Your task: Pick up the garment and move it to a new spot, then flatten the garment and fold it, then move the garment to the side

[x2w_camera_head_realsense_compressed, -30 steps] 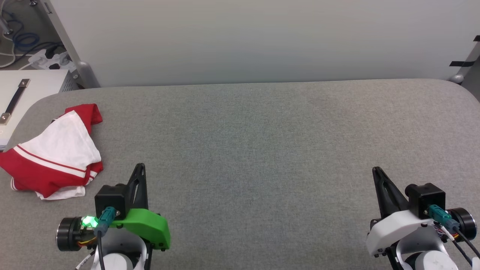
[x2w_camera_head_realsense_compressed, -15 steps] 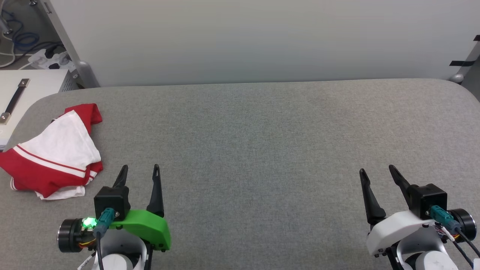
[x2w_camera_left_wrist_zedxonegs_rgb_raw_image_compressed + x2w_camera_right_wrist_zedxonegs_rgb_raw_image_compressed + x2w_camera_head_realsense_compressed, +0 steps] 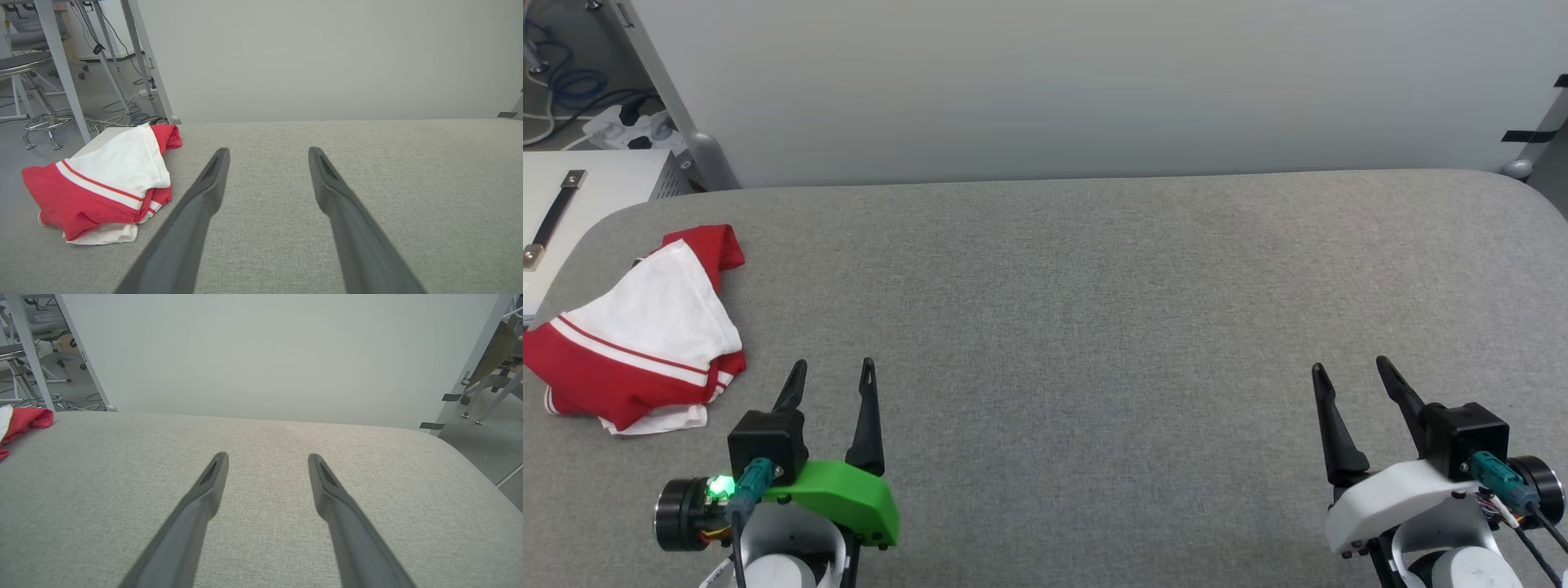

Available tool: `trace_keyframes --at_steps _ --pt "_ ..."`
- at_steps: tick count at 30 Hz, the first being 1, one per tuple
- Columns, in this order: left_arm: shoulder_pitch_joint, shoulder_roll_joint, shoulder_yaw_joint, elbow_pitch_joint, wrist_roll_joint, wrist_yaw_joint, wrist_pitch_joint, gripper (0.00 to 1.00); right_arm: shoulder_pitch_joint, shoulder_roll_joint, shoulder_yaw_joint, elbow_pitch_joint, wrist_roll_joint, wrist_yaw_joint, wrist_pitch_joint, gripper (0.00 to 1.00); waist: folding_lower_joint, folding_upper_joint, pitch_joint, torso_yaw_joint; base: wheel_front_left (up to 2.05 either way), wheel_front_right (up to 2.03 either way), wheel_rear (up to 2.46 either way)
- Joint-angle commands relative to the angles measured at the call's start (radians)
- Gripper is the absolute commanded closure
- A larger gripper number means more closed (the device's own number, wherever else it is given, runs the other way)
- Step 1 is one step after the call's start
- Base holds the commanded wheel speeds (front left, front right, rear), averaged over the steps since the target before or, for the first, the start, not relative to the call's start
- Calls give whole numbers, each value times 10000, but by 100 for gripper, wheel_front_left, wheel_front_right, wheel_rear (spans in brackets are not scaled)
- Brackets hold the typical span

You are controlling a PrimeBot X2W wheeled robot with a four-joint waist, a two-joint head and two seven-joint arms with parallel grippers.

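The garment, a red and white jersey shirt, lies bunched in a heap at the left end of the grey table; a white sleeve with striped trim faces up. In the left wrist view the garment sits left of the fingers, and a red corner of the garment reaches the right wrist view's left edge. My left gripper is open, just right of the heap, holding nothing. Far to the right my right gripper stands open over bare cloth.
A pale wall panel rises behind the table's far edge. A white box with a handle sits off the left corner, with cables and a power strip on the floor behind it. Stool legs stand beyond.
Both grippers went from shut one second ago to open half a second ago and stay open. The garment has not moved.
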Motion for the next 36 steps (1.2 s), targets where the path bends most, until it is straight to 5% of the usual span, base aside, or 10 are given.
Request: trace_keyframes --at_steps 1,36 --pt "63 -14 -23 76 -160 -38 -99 0 55 4 -23 -28 133 -2 -110 0 0 0 2 -2 0 0 0" --pt "127 -33 -111 -180 -874 -266 -825 0 81 10 -57 -507 147 -5 -825 0 0 0 97 20 0 0 0"
